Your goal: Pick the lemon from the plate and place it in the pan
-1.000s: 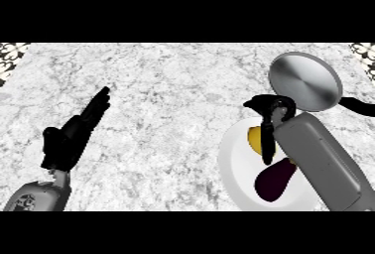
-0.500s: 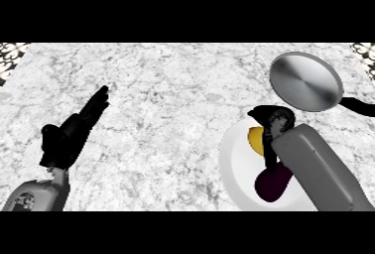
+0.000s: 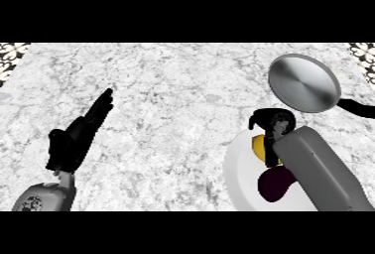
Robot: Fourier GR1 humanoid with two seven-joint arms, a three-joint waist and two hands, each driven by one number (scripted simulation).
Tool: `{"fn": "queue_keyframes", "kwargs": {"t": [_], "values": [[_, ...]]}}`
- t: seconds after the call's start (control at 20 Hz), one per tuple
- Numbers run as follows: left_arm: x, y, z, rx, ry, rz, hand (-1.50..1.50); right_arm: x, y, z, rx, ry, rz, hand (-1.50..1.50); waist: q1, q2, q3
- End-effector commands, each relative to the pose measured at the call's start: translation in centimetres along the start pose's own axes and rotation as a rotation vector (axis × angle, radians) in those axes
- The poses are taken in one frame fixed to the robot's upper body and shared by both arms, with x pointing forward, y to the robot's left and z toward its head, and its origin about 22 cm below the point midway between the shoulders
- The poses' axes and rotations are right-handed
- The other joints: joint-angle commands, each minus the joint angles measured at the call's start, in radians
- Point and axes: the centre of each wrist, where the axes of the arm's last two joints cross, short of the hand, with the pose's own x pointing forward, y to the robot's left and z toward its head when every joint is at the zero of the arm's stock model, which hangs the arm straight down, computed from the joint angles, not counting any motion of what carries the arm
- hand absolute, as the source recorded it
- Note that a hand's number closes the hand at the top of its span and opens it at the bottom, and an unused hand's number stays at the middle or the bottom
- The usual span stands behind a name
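Lemon (image 3: 258,148) lies on our white plate (image 3: 239,173) beside a dark purple item (image 3: 275,182), our right hand (image 3: 273,124) curled over its top edge, fingers bent; contact we cannot tell. Pan (image 3: 303,83) sits just beyond on the desk (image 3: 176,89). Our left hand (image 3: 77,134) rests open, fingers straight.

Even, bright light; soft sheen on the pan (image 3: 303,83); shadows barely visible.
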Motion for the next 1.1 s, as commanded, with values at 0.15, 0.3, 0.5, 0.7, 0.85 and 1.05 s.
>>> {"fn": "queue_keyframes", "kwargs": {"t": [0.15, 0.3, 0.5, 0.7, 0.85, 1.05], "values": [[-1.0, -0.2, 0.3, 0.005, 0.005, -0.018, 0.0, 2.3, 1.1, -0.3, 0.055, -0.04, 0.007, 1.5, 0.0, 0.011, 0.01], [-1.5, 0.9, -0.6, 0.0, 0.005, -0.021, 0.0, -0.5, 2.0, 0.0, -0.034, -0.038, 0.019, 1.5, -0.003, 0.012, 0.01], [1.2, 2.2, -0.1, 0.01, -0.003, 0.012, 0.0, 1.3, -0.6, 3.2, -0.167, -0.101, -0.037, 1.5, -0.001, 0.01, 0.01], [-0.1, 0.4, 0.3, -0.009, 0.006, 0.003, 0.0, 6.1, -1.9, 5.4, -0.473, -0.017, -0.248, 1.5, 0.006, 0.004, 0.01], [-0.4, 0.5, -0.3, 0.01, 0.017, 0.001, 0.0, 8.2, -3.4, 8.7, -0.744, 0.034, -0.444, 1.5, -0.008, -0.001, 0.009], [0.0, 0.5, -0.6, -0.001, 0.0, 0.007, 0.0, 11.8, -3.5, 11.7, -1.079, 0.081, -0.443, 1.5, 0.005, 0.006, 0.009]]}}
